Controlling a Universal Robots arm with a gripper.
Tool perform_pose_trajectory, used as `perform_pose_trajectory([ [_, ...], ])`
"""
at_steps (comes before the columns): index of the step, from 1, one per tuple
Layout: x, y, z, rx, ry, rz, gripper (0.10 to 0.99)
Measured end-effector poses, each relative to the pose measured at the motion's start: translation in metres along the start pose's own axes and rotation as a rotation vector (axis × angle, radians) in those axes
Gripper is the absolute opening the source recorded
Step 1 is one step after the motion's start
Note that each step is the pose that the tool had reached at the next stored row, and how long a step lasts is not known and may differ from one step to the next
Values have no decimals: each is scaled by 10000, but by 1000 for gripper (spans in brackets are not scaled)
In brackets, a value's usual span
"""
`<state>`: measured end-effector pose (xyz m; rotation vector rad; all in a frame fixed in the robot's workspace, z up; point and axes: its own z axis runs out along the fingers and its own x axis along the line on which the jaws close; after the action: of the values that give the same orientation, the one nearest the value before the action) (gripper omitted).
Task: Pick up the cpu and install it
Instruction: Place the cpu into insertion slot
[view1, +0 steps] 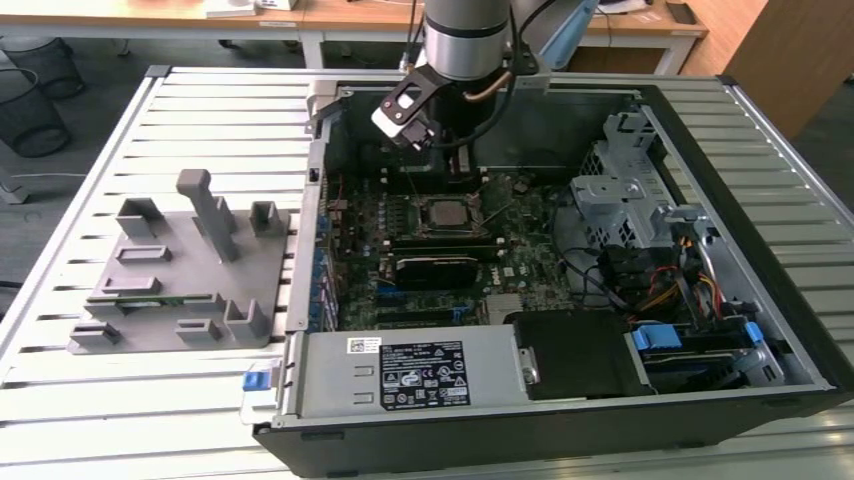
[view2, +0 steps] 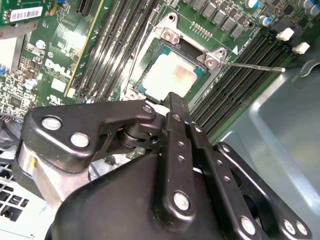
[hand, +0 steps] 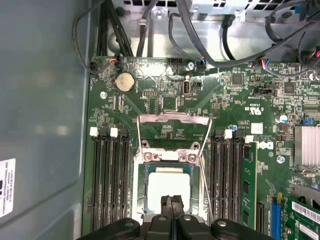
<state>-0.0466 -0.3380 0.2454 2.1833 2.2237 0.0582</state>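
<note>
Tabletop (view1: 200, 110) of pale metal slats, carrying an open computer case (view1: 534, 440) with the socket frame (hand: 141, 185) about midway across its green motherboard (hand: 165, 95). Grey floor around the table. Wooden desks (view1: 360, 15) behind the case, well beyond the socket frame. Wire baskets (view1: 27, 110) on the floor off toward the exterior view's left. Grey plastic fixture (view1: 174, 270) lying on the slats outside the case, well apart from the socket frame, also on the exterior view's left. Black memory slots on both sides of the socket frame, with a green memory stick (hand: 247, 185) seated in one of them. Metal retaining plate (hand: 172, 117) swung up off the socket frame.

Cpu (hand: 169, 186) lying flat inside the socket frame, shiny top facing up, already seated and in nobody's grasp. Gripper (hand: 172, 205) hanging directly over the socket frame in both wrist views, dark fingers (hand: 166, 206) pressed together with nothing between them. Fingertips overlapping one edge of the cpu from above; contact with the metal top impossible to tell.
</note>
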Motion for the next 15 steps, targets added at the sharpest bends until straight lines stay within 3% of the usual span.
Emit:
perform_pose_trajectory([
  [6,-107,-2,-8,11,157,9,106],
  [12,-107,5,-163,77,177,12,106],
  [15,-107,6,-184,84,189,12,106],
])
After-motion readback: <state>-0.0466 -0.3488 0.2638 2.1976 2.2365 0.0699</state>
